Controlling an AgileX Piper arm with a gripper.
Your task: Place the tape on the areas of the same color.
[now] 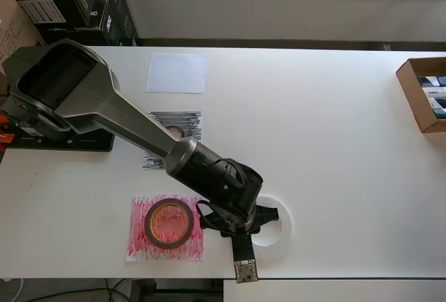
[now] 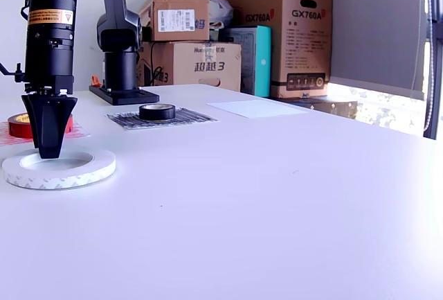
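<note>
We see the arm (image 1: 139,124) reaching from its base (image 1: 59,138) at the overhead view's left edge diagonally toward the near edge of the white table (image 1: 334,176), its forearm crossing over the black-scribbled sheet (image 1: 182,122). At the wrist it turns straight down, so that in the exterior view the last link stands upright like a column with the gripper (image 2: 49,149) pointing at the tabletop. The fingers (image 2: 48,123) straddle the rim of the white tape roll (image 2: 59,168), one inside the hole and one outside, close to or touching the table; we take the claw to be narrow, with the roll's rim between the jaws, though from this low side angle we cannot be sure whether a finger presses on the ring's inner wall. The white roll lies flat on the bare table, just beside the red-scribbled sheet (image 1: 139,243) on the overhead view's right and not on any sheet. On that red sheet rests the red tape roll (image 1: 168,222), lying flat and within its borders. The black tape roll (image 2: 157,111) lies on the black-scribbled sheet, half hidden under the arm from above but plain in the exterior view. The plain white sheet (image 1: 177,73) lies farther back, well apart from the gripper, with nothing on it. Cardboard boxes (image 2: 277,33) stand behind the table.
</note>
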